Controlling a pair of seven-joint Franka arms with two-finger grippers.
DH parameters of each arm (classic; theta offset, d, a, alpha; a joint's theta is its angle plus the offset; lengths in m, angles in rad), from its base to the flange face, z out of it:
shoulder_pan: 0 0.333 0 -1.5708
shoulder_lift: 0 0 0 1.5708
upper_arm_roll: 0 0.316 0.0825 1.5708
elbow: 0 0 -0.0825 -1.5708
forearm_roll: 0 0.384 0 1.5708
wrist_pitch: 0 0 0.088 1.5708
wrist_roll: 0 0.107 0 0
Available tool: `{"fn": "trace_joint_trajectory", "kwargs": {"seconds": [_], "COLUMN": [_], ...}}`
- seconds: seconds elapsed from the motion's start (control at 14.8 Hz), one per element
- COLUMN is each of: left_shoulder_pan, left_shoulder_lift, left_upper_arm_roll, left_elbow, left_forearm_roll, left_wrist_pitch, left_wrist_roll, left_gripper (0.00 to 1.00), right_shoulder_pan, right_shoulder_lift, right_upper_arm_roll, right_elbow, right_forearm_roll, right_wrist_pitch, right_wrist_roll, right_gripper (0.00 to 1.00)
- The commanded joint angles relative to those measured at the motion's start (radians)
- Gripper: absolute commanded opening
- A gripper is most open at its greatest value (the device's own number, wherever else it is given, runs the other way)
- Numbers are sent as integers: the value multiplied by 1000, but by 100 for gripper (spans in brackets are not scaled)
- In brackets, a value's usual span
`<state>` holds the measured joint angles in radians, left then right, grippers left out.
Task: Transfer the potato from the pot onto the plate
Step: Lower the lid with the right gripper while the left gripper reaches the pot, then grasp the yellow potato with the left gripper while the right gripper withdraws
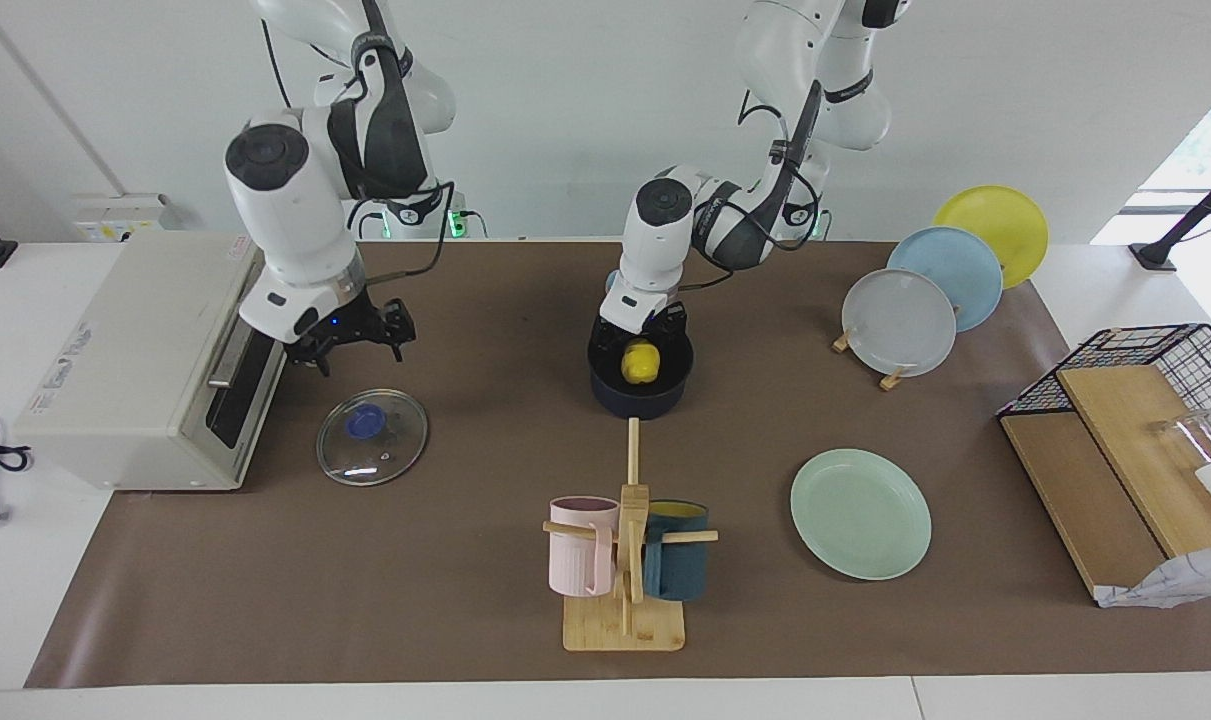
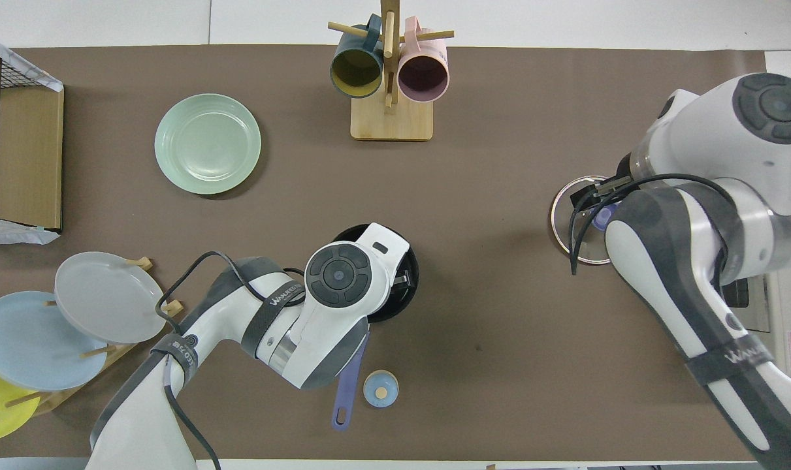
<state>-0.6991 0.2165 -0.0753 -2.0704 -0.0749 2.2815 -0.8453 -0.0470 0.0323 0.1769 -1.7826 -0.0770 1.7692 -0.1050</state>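
The yellow potato point(image 1: 640, 361) lies inside the dark navy pot point(image 1: 641, 398) in the middle of the table. My left gripper point(image 1: 642, 336) is lowered into the pot's mouth, open, with its fingers on either side of the potato's top. In the overhead view the left arm covers the potato; only the pot's rim point(image 2: 409, 287) and its blue handle point(image 2: 349, 386) show. The mint-green plate point(image 1: 860, 513) point(image 2: 208, 143) lies bare, farther from the robots, toward the left arm's end. My right gripper point(image 1: 357, 340) hangs open over the mat above the glass lid point(image 1: 371, 437).
A white oven point(image 1: 135, 350) stands at the right arm's end, beside the lid. A wooden mug rack point(image 1: 625, 560) stands farther out than the pot. A plate stand point(image 1: 915, 300) and a wire basket point(image 1: 1155, 360) are at the left arm's end. A small blue knob point(image 2: 380, 388) lies beside the pot handle.
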Motion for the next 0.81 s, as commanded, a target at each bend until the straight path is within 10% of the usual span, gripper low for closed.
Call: {"fn": "trace_joint_trajectory", "kwargs": {"seconds": [0.0,0.75], "left_shoulder_pan": [-37,-39], "left_shoulder_lift": [-2,18], "left_upper_arm_roll": [17,20], "left_elbow": [1,0], "left_forearm_roll": [-10,-11], "left_wrist_pitch": [-17,9], "left_wrist_roll": [20,14], "left_gripper": [100,100], "right_shoulder_pan": [-5,-11], "right_shoulder_lift": [-107,-153], "right_upper_arm_roll": [7,4], "right_elbow": [-18,-21], "right_forearm_roll": [19,20], "right_wrist_pitch": [-120,-214], "right_wrist_roll": [13,24], "right_gripper": [100,100]}}
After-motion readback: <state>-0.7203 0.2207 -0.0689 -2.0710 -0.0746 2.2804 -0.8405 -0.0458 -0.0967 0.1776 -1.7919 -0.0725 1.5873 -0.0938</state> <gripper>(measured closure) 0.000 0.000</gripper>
